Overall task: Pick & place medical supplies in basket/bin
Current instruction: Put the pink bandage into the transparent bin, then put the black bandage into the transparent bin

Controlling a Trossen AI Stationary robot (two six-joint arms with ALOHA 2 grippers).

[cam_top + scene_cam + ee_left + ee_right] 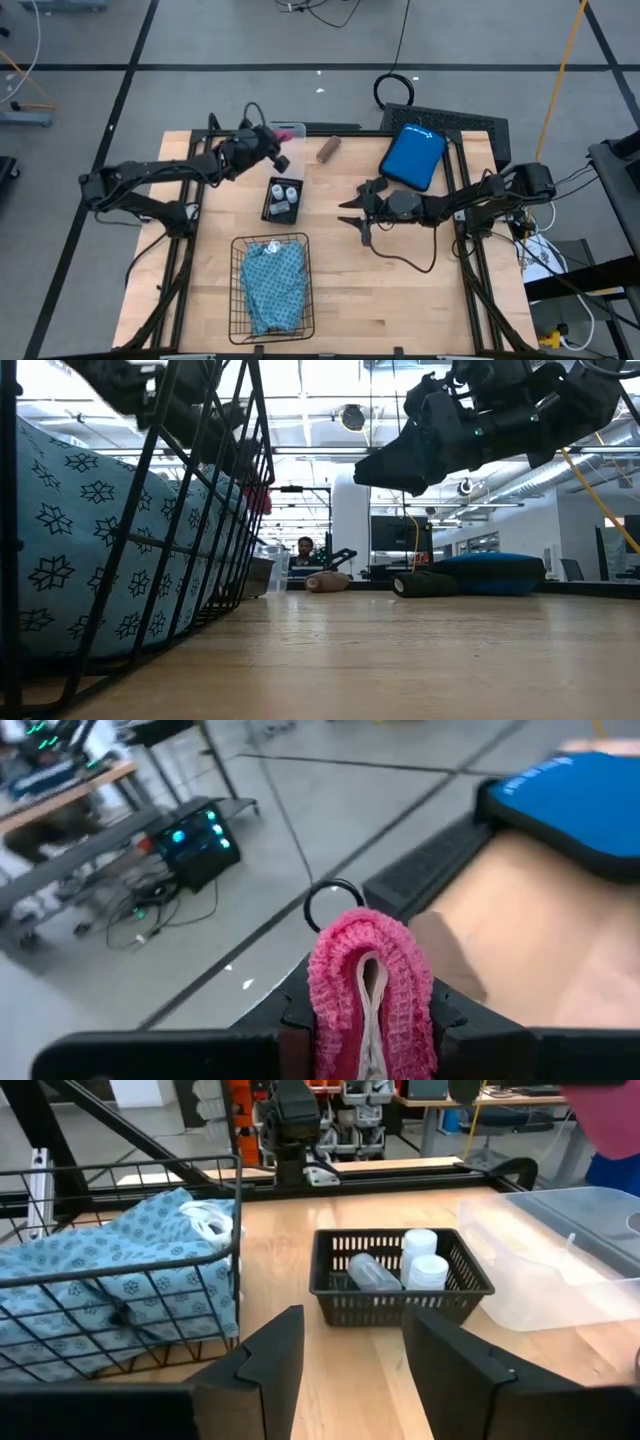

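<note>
Left pincer [283,133] is pinching the pink roll [368,982], raised above the counter [400,280]. Wire-mesh basket [238,300], holding the teal cloth [274,283], is sitting well nearer than this pincer. Carry level; release low over the cloth. Right pincer [352,211] is hovering spread, empty.

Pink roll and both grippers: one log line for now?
left gripper: shut on pink roll | right gripper: open, empty | basket: holds teal cloth

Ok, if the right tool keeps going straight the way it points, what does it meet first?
Probably the small black tray holding the white-capped vials; it sits dead ahead of the open right tool, with bare table between, though depth is unclear.
</note>
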